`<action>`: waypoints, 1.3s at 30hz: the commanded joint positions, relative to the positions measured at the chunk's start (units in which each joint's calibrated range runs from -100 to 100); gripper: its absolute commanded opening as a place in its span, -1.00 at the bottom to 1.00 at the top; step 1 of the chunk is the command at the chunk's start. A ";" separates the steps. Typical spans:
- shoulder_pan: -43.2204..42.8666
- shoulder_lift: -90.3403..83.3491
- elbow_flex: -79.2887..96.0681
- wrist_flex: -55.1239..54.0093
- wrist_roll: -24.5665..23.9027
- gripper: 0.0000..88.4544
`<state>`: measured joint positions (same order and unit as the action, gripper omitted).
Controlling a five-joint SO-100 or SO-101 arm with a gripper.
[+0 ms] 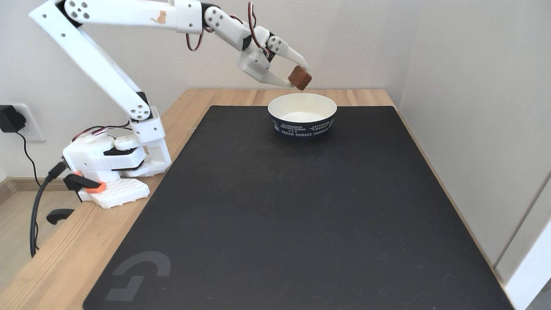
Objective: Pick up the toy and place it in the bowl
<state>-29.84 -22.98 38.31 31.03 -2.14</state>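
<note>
Presently, fixed view, looking down the length of a wooden table [64, 258] toward a pale wall.

Item: arm [103, 69], white, base clamped at the table's left edge with an orange-tipped clamp [88, 184]; upper links reach rightward across the top of the picture. A small orange cat figure is printed on the horizontal link. Red and dark wires loop near the wrist.

Item: gripper [301, 76], white, two fingers, pointing down and to the right. The fingers are parted only by the width of the block and are closed on it at their tips.

Item: toy [300, 78], small reddish-brown block, pinched between the fingertips, raised off the surface. It hangs just above the far rim of the bowl, not touching it.

Item: bowl [302, 125], round, cream-white inside, dark navy outside, upright on the mat's far end. White lettering runs round the wall; the lowest line reads roughly "GREEN FOREST TOURISM", though the small print is hard to make out. Upper lines are too small to read.

Item: mat [275, 224], black, covering most of the table. A grey angular logo is printed at its near left corner.

Item: wall socket with black plug [9, 119], far left; a black cable [36, 215] hangs beside the table.
</note>
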 commanded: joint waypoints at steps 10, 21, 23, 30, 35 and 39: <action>-2.32 -2.15 18.52 -22.47 -4.75 -0.94; -3.41 -2.15 19.15 -21.97 -4.75 -0.59; -3.41 -2.15 19.24 -21.88 -4.70 -0.59; -0.74 -4.99 18.79 -21.88 -4.34 -0.68; 8.88 -19.58 24.02 -15.53 -4.18 -0.95; 20.09 -34.92 34.92 -11.64 -4.07 -0.95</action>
<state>-19.60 -43.63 65.99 17.01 -6.56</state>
